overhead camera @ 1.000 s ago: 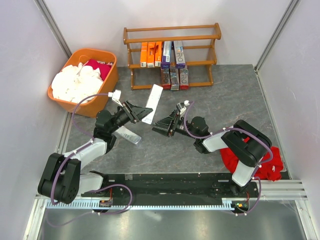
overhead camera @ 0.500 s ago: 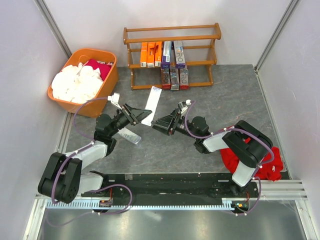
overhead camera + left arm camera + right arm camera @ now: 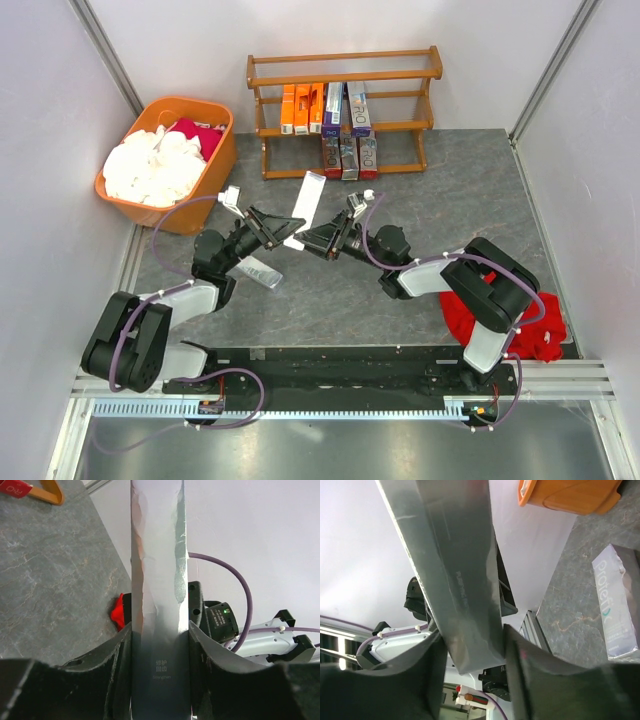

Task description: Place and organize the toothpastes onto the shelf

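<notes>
Table (image 3: 450, 200): grey stone-look top carrying everything else.
Shelf (image 3: 345, 65): stands at the far edge. Orange cartons (image 3: 302, 108) and purple-and-white cartons (image 3: 346, 108) stand side by side on the middle tier, red-and-silver cartons (image 3: 350, 156) on the bottom tier.
Orange tub (image 3: 215, 170): left of the shelf, filled with white cloths (image 3: 150, 165) and a little red fabric.
Red cloth (image 3: 540, 335): bunched at the near right, by the right arm's base.
Silver-grey carton (image 3: 308, 197): lifted off the table in front of the shelf, its far end towards the bottom tier, its near end between the two grippers.
Lying carton (image 3: 258, 270): flat on the table under the left arm; pale, with light blue print in the right wrist view.
Left gripper (image 3: 290, 224): clamped narrow on the silver-grey carton's near end.
Right gripper (image 3: 308, 239): narrowed onto the same carton from the other side, a finger against each of its sides.
</notes>
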Robot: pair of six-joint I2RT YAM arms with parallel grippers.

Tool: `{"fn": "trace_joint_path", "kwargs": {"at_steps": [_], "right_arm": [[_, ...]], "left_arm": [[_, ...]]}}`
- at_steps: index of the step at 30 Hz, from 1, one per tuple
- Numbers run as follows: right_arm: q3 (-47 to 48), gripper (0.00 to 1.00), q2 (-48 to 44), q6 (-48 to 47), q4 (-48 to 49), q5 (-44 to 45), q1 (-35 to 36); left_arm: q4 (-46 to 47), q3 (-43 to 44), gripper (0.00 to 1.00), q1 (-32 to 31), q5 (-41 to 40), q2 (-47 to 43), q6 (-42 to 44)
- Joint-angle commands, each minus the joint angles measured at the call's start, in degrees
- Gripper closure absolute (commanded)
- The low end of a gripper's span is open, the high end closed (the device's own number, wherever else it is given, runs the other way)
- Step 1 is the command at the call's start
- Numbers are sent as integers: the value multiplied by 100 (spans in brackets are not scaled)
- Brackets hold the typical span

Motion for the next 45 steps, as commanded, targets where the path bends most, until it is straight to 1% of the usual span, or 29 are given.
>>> {"fn": "trace_joint_path", "kwargs": {"at_steps": [1, 2, 4, 5, 7, 8, 11, 15, 16, 18, 19, 21, 22, 23, 24, 26, 28, 29, 30, 31, 33, 34, 35, 36, 37, 38, 40, 41, 45], "right_arm": [[292, 53, -18, -96, 1318, -279, 94], [266, 57, -35, -175, 1273, -305, 94], [231, 61, -141, -298, 941, -454, 103], [239, 64, -184, -499, 782, -542, 94], [309, 65, -281, -702, 335, -876, 94], [344, 66, -299, -799, 193, -1007, 77], [441, 67, -334, -1089, -168, -1561, -11], [713, 67, -159, -1283, -388, -2553, -283], [766, 68, -115, -1292, -388, -2999, -327], [898, 68, -44, -1353, -484, -3354, -433], [968, 68, -44, -1649, -885, -3660, -442], [1222, 69, -123, -2281, -1746, -3873, -451], [1328, 68, -184, -3260, -3099, -3891, -451], [1486, 68, -342, -4044, -4000, -3752, -442], [2149, 63, -500, -5983, -6872, -2933, -416], [2419, 60, -562, -6362, -7802, -2557, -424], [2297, 55, -720, -6214, -7789, -2128, -477], [2218, 51, -747, -6109, -7649, -1968, -477], [2095, 49, -887, -5943, -7457, -1810, -468], [1772, 46, -966, -5506, -7150, -1661, -477], [1331, 38, -1229, -4969, -6009, -1554, -477], [911, 35, -1300, -4418, -5604, -1458, -477], [707, 29, -1379, -4195, -4852, -1396, -468], [505, 27, -1511, -3931, -4435, -1387, -477], [137, 24, -1573, -3555, -3727, -1369, -468], [-23, 17, -1704, -3403, -3476, -1221, -477], [-365, 11, -1793, -3174, -2853, -1185, -468], [-428, 6, -1845, -3034, -2745, -1141, -468], [-657, 3, -1855, -2690, -2121, -1141, -425]], "left_arm": [[592, -31, 51, -26, -177, -7, -171], [592, -40, 48, -17, -194, -42, -163], [478, -58, 44, -17, -203, -95, -84], [408, -49, 37, -9, -203, -165, 12], [163, -23, 29, 44, -151, -270, 135], [74, -23, 18, 62, -151, -323, 180], [-269, -14, 5, 158, -124, -552, 434], [-419, 30, 4, 246, 60, -737, 602], [-428, 48, 5, 246, 104, -719, 619], [-419, 118, 9, 246, 261, -693, 655], [-384, 144, 12, 246, 306, -641, 655], [-235, 162, 17, 246, 411, -570, 611], [-217, 179, 21, 246, 447, -483, 593], [-199, 197, 23, 246, 499, -447, 593], [-95, 241, 28, 246, 613, -334, 558], [46, 232, 35, 246, 632, -280, 514], [169, 215, 41, 246, 614, -227, 453], [213, 206, 49, 246, 605, -227, 426], [240, 189, 51, 246, 588, -227, 374], [266, 154, 52, 246, 535, -244, 356], [337, 110, 54, 246, 456, -271, 304], [337, 57, 56, 246, 360, -332, 277], [354, 13, 58, 255, 307, -367, 259], [381, -66, 59, 246, 237, -402, 198], [424, -119, 60, 246, 97, -455, 145], [555, -163, 61, 255, 17, -490, 23], [696, -330, 62, 246, -193, -543, -109], [767, -374, 62, 246, -229, -552, -214], [1179, -444, 62, 246, -283, -447, -452]]}}
